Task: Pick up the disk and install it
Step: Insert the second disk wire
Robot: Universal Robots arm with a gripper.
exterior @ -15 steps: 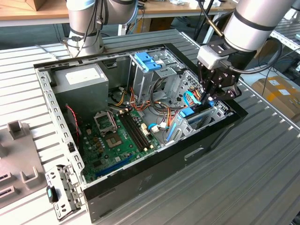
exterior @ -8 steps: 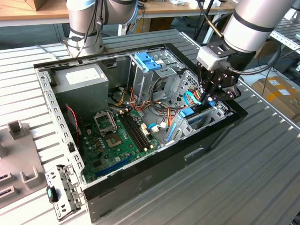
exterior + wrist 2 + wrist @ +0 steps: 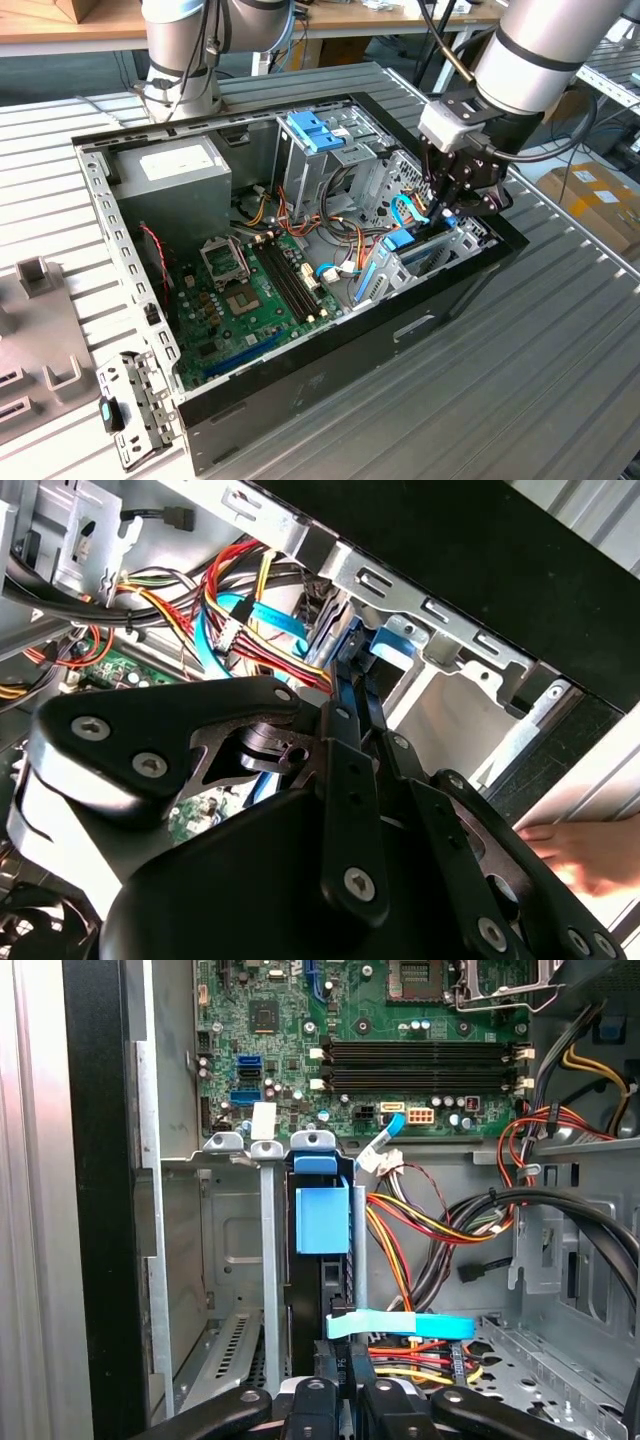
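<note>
The disk (image 3: 318, 1305) stands on edge in the drive bay of the open computer case (image 3: 330, 350), and I see just its dark narrow end under a light-blue bracket (image 3: 322, 1218). My gripper (image 3: 447, 205) reaches into that bay at the exterior view's right end of the case. Its black fingers (image 3: 330, 1400) stand almost together on the disk's end, holding it between them. In the second wrist view the gripper (image 3: 352, 670) points at the same blue bracket (image 3: 350, 645), its two fingers parallel with a narrow gap.
A light-blue flat cable (image 3: 400, 1325) and red, yellow and black wire bundles (image 3: 430, 1230) run close by the bay. The motherboard (image 3: 250, 300), power supply (image 3: 170, 165) and another blue caddy (image 3: 315, 130) fill the case. A person's hand (image 3: 590, 852) rests outside it.
</note>
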